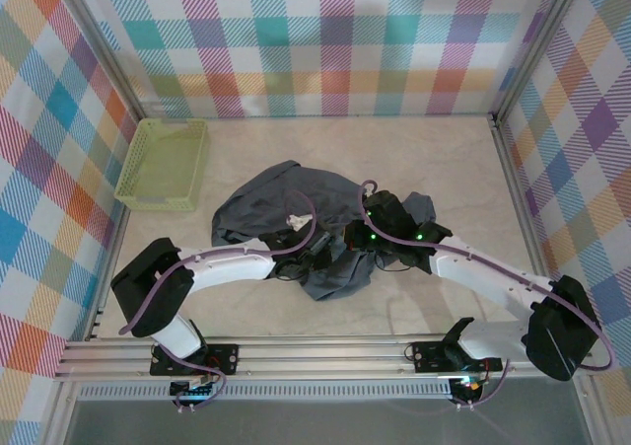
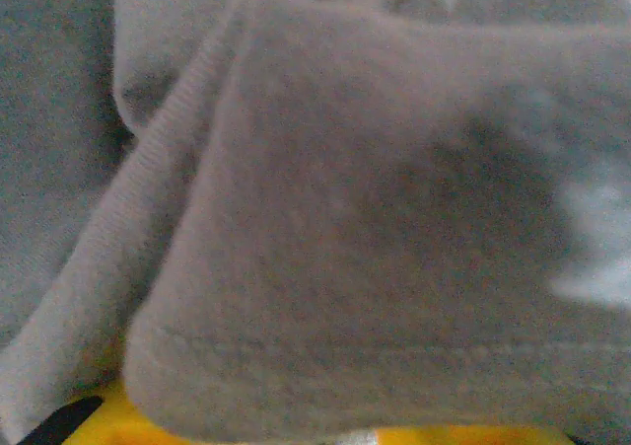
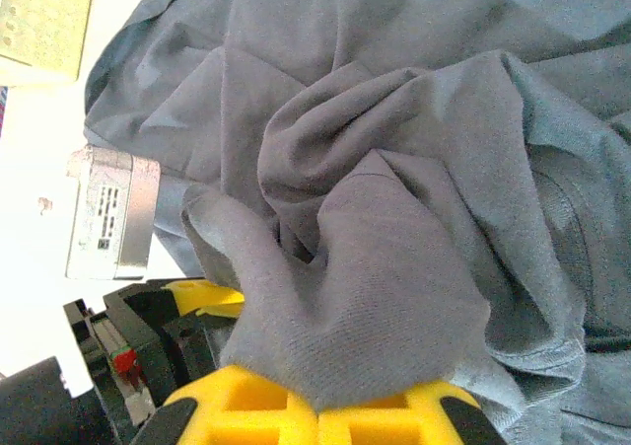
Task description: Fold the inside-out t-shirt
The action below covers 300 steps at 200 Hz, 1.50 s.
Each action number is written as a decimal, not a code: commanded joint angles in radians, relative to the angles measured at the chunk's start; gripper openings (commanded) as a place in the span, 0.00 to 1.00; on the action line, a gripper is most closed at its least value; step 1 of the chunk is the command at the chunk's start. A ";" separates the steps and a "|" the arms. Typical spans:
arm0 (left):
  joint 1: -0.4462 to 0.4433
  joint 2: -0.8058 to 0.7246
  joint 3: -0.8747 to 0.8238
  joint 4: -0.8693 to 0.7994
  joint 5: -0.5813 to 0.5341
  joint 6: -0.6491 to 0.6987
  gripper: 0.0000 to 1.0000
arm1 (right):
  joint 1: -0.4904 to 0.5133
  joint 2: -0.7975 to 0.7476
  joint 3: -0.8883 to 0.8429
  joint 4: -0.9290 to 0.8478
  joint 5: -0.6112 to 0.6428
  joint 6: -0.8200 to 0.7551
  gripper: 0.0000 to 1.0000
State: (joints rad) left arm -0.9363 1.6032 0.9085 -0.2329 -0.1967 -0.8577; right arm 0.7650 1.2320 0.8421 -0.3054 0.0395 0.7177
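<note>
Looking down from above, a dark slate-grey t-shirt (image 1: 281, 203) lies crumpled in a heap on the pale table (image 1: 424, 159). It is not spread flat and no fold has been made, so the task looks barely begun; I judge the cloth needs flattening first. The left gripper (image 1: 314, 253) and right gripper (image 1: 367, 236) sit close together on the heap's near edge. A lime-green plastic mesh basket (image 1: 163, 164) stands well apart, beyond the left gripper and to its left.

From the left wrist, soft, blurred grey knit with a stitched hem (image 2: 394, 349) drapes over the yellow finger pads (image 2: 108, 417). Whether they pinch it I cannot tell.

From the right wrist, the yellow fingers (image 3: 256, 406) are closed tight on a bunched ridge of thin jersey. Wrinkled folds fan out beyond them.
</note>
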 commanded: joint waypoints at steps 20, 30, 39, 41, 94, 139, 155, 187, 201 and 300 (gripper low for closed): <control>0.024 0.022 0.031 0.002 -0.035 -0.001 0.23 | -0.001 -0.026 -0.023 0.017 -0.002 0.004 0.00; 0.023 0.014 0.029 -0.002 -0.044 0.004 0.19 | -0.001 -0.029 -0.024 0.008 0.007 0.003 0.00; 0.023 0.005 0.030 -0.015 -0.056 0.008 0.15 | -0.002 -0.032 -0.027 -0.001 0.019 0.004 0.00; 0.023 0.003 0.029 -0.018 -0.061 0.009 0.14 | -0.001 -0.032 -0.027 -0.004 0.020 0.004 0.00; 0.024 -0.092 0.013 -0.104 -0.090 0.040 0.00 | -0.003 -0.030 -0.016 -0.046 0.072 0.010 0.00; 0.023 -0.254 0.017 -0.264 -0.015 0.126 0.00 | -0.034 0.023 0.052 -0.116 0.080 -0.013 0.00; 0.029 -0.337 -0.005 -0.310 0.015 0.168 0.00 | -0.047 0.028 0.052 -0.109 0.062 -0.033 0.00; 0.042 -0.455 -0.042 -0.380 0.091 0.228 0.00 | -0.053 -0.005 0.007 -0.067 -0.035 -0.110 0.00; 0.041 -0.478 -0.077 -0.386 0.123 0.230 0.00 | -0.052 -0.036 -0.035 -0.067 -0.078 -0.118 0.00; 0.042 -0.263 -0.221 -0.224 0.092 0.226 0.00 | -0.050 -0.257 -0.265 -0.264 -0.127 0.056 0.01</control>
State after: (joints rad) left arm -0.9024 1.3033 0.6788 -0.4614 -0.0273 -0.6529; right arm 0.7197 0.9859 0.6029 -0.4778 -0.1398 0.7055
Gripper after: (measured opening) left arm 0.048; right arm 0.063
